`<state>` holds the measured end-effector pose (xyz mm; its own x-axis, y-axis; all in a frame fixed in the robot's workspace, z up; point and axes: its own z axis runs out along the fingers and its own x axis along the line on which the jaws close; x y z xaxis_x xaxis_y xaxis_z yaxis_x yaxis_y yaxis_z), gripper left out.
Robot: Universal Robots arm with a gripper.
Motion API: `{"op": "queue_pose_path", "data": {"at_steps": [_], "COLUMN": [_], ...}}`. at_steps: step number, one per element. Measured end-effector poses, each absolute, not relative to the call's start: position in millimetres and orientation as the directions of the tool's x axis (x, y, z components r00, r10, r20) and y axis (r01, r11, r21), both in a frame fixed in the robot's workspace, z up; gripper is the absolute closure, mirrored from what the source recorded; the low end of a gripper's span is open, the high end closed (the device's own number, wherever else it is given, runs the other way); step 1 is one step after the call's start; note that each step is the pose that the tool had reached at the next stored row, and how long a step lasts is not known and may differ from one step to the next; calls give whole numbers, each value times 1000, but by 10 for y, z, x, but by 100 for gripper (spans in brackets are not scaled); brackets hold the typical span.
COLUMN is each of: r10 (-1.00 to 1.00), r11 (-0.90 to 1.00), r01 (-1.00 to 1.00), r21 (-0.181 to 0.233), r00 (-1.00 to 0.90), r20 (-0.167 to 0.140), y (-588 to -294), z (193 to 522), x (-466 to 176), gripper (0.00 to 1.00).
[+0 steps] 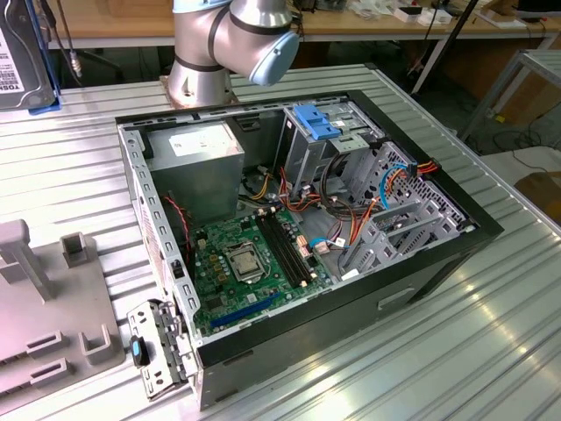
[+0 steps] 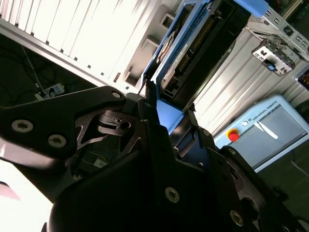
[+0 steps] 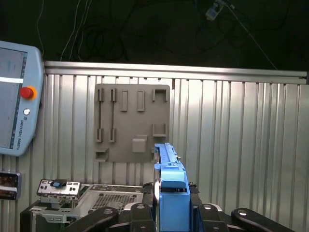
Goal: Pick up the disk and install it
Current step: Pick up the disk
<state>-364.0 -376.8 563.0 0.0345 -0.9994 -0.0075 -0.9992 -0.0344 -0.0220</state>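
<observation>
Gripper (image 3: 173,208) clamped on disk (image 3: 167,164) by one end only: may pivot/slip, then jam vs. case (image 1: 399,298) or snag cables (image 1: 351,210).

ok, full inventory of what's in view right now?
table: 1, ribbed silver, under everything
disk: 1, grey with blue carrier, clamped in gripper
computer case: 1, black, open, on table
motherboard: 1, green, inside case
power supply: 1, grey, inside case corner
fixture plate: 1, grey, exterior view's left of case
teach pendant: 1, pale blue, red button, by table edge
arm: 1, silver and blue, behind case
gripper: 1, black, shut on disk
</observation>
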Motion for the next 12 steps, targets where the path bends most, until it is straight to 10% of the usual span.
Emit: {"op": "queue_pose_path", "data": {"at_steps": [12], "r10": [-999], "r11": [-34], "r01": [-999], "r21": [-22], "r00": [35], "r20": [-7], "y": [-3768], "z": [5628], "x": [-3455], "gripper": [63]}}
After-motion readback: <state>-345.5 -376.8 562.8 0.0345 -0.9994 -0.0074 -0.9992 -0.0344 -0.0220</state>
